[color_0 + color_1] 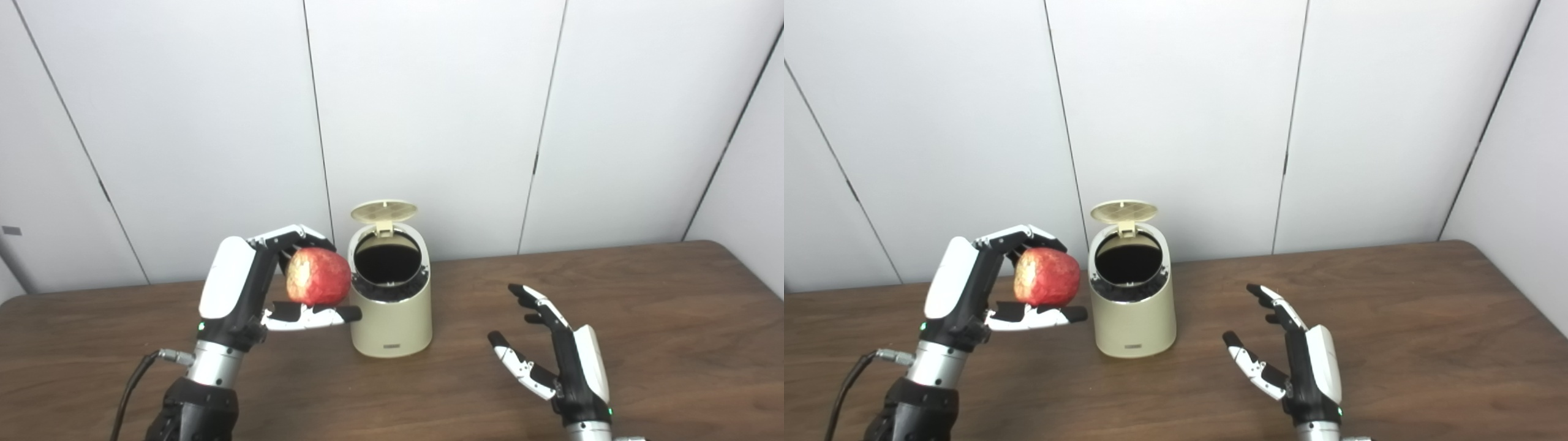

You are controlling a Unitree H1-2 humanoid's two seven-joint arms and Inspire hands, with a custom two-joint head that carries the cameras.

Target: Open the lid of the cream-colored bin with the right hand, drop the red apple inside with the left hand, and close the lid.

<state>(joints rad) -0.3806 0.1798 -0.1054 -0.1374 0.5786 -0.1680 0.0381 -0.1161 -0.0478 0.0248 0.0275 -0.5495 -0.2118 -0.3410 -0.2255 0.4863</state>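
Left hand (245, 294) gripped the red apple (318, 277), raised just left of the cream bin (392, 318). Lid (384, 211) stood open. Right hand (560, 355) hovered empty, fingers spread, over the table (674, 318).

A dark brown wooden table (643, 294) with a rounded far right corner carries the cream-colored bin (390, 318), which stands upright on it near the back edge.

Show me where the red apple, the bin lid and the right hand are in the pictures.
red apple (318, 277), left eye view, middle of its front skin.
bin lid (384, 211), left eye view, centre of the raised lid's underside.
right hand (1304, 361), right eye view, on the palm.
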